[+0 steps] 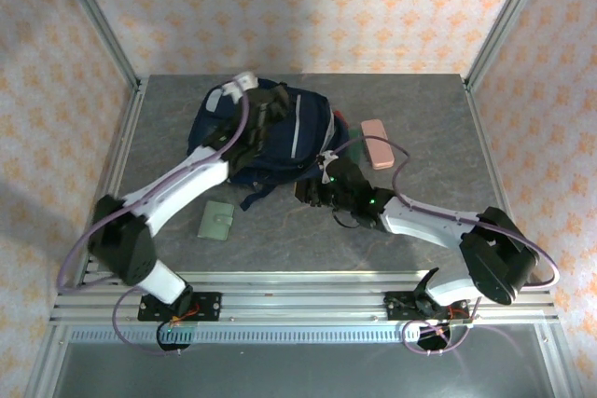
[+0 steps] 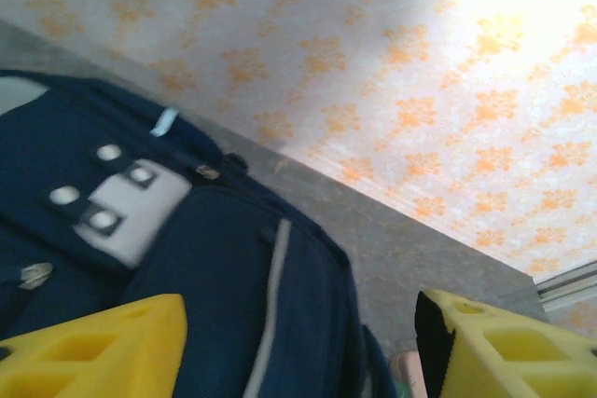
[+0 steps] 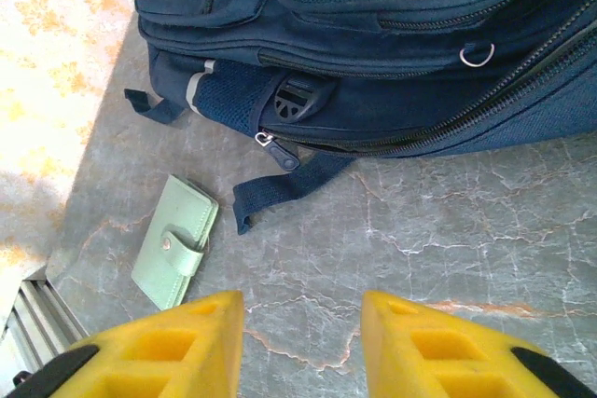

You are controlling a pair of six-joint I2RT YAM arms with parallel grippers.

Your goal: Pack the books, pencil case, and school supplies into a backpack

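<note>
The navy backpack (image 1: 298, 132) lies at the back middle of the table, its white patches (image 2: 131, 207) and grey stripe facing up. My left gripper (image 1: 268, 107) hovers over it, jaws wide open and empty (image 2: 303, 356). Just off the backpack's front edge (image 3: 373, 53), my right gripper (image 1: 306, 193) stands open over bare table (image 3: 303, 342). The pink pencil case (image 1: 376, 157) lies to the right of the backpack. A pale green wallet (image 1: 217, 221) (image 3: 177, 241), one of the school supplies, lies in front left. The books are partly in view at the backpack's right side.
A loose dark strap (image 3: 289, 188) trails from the backpack onto the grey marbled table (image 1: 308, 240). Metal frame rails (image 1: 121, 146) and patterned walls close in the left, right and back. The arm bases stand along the near edge.
</note>
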